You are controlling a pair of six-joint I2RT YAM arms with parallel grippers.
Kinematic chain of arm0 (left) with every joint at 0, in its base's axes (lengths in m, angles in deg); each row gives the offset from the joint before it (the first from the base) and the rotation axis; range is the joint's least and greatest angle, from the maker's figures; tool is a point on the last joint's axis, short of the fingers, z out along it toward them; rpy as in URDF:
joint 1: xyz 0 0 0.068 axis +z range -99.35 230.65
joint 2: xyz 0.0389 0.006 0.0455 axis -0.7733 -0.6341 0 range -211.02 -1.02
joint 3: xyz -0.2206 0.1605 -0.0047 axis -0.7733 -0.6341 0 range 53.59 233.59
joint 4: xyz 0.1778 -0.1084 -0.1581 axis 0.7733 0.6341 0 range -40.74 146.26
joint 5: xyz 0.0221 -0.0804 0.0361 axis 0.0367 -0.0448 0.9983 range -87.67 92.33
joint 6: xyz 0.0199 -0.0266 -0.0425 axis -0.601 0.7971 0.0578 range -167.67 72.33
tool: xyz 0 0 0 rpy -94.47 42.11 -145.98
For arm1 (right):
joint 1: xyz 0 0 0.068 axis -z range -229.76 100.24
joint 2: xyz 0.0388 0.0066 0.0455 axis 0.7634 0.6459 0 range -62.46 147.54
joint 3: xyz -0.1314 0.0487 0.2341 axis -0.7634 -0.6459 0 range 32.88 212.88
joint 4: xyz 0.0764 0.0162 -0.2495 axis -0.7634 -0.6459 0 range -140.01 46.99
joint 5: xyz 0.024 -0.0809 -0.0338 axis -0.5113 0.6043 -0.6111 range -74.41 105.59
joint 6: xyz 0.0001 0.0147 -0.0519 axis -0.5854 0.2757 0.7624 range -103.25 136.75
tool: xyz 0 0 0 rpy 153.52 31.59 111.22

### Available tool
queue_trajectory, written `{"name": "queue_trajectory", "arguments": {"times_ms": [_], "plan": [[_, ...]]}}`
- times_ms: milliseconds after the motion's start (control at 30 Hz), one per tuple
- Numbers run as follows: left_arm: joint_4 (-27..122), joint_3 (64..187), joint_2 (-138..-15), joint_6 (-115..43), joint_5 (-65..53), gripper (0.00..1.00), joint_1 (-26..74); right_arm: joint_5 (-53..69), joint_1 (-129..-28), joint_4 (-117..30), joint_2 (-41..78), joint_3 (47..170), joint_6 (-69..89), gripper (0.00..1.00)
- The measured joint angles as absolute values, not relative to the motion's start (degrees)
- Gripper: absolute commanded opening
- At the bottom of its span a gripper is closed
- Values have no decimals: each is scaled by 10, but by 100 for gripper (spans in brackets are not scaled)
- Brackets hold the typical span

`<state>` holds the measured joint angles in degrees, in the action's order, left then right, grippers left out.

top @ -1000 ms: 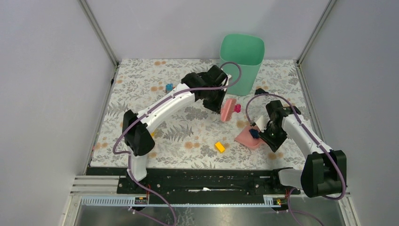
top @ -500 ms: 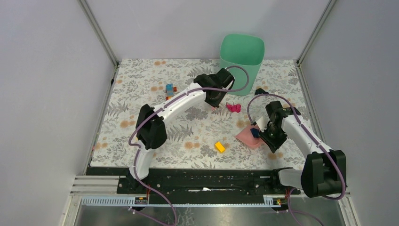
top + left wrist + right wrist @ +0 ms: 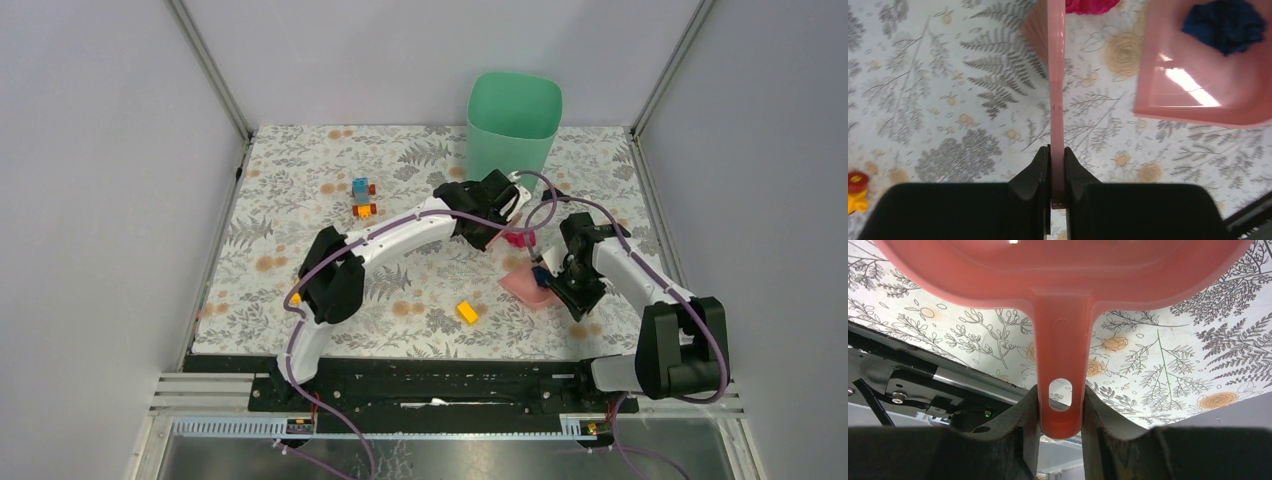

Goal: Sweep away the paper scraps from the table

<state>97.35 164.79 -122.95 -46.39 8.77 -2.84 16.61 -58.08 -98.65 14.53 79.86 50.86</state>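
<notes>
Brush handle [image 3: 1056,75] straight out from left tool [image 3: 1057,151]

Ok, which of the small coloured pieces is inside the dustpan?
The dark blue piece, lying inside the pink dustpan. The yellow brick and the magenta piece sit on the table outside it.

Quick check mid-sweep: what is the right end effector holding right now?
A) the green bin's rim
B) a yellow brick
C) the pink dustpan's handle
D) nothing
C: in the right wrist view, the right end effector is closed on both sides of the handle of the pink dustpan.
</notes>
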Motion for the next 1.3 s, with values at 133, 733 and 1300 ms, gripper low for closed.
{"name": "queue_trajectory", "arguments": {"times_ms": [133, 733, 1300], "plan": [[947, 1635, -1227, -462, 42, 0, -34, 166, -575, -974, 161, 799, 507, 0], [1011, 1584, -1081, -444, 77, 0, -67, 174, -494, -950, 172, 800, 529, 0], [991, 1718, -1265, -419, 80, 0, -6, 179, -459, -949, 172, 800, 544, 0]]}}
